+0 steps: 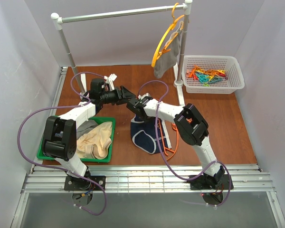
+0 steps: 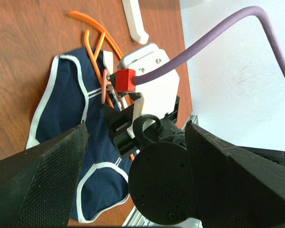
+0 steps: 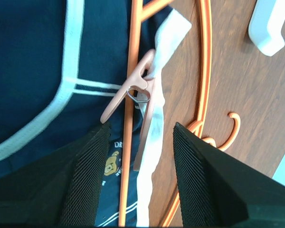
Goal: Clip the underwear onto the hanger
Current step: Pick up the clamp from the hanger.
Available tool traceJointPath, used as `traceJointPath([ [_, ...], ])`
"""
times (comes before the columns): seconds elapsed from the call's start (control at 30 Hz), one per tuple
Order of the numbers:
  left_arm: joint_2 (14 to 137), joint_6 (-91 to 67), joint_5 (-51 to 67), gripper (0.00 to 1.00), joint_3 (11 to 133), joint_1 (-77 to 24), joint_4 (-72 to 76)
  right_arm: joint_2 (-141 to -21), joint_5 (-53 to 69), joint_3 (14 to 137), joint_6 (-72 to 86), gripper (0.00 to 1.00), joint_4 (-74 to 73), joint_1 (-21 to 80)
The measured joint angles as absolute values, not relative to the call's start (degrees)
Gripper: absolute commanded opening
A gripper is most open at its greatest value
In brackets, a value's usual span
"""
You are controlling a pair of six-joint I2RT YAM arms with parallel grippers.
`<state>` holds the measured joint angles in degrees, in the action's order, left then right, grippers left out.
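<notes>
Right wrist view: the right tool [image 3: 141, 127] stands spread, its pads either side of, but not closed on, a salmon clothes peg [image 3: 133, 92]. The peg lies across the straight bar of the hanger [image 3: 133, 38], at the waistband of the navy underwear [image 3: 28, 57] and beside its white label [image 3: 173, 28]. Underwear and hanger lie flat on the counter [image 1: 228, 123], between the two arms. Whether the peg's mouth bites both bar and cloth cannot be told.

Left wrist view: the left tool [image 2: 137, 127] is also spread and holds nothing, hovering above the work.

Technique, as judged: the peg should seat square on the bar with the waistband fully inside its mouth. The tool should squeeze only the peg's tail ends and lift straight off, so the thin hanger is not dragged. A second peg at the waistband's other end seems needed.

Count, top external view:
- Two hangers: this one and a yellow-orange hanger [image 1: 164, 42] on the rail [image 1: 118, 14].
- Four clear garments: the navy pair, grey underwear [image 1: 165, 59] on the hung hanger, and beige and grey underwear [image 1: 97, 140] in the green tray [image 1: 104, 160].
- One basket [image 1: 211, 57] of coloured pegs [image 1: 206, 76], too heaped to number.
</notes>
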<state>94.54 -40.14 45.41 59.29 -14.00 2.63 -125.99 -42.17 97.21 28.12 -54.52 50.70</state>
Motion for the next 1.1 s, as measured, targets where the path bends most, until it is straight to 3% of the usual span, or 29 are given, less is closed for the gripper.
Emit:
traceJointPath([
  [1.1,94.39,-42.74,43.57,0.74,58.43,-12.49,6.68,-129.82,-41.65,105.6,27.86,0.59,-59.02,50.81],
])
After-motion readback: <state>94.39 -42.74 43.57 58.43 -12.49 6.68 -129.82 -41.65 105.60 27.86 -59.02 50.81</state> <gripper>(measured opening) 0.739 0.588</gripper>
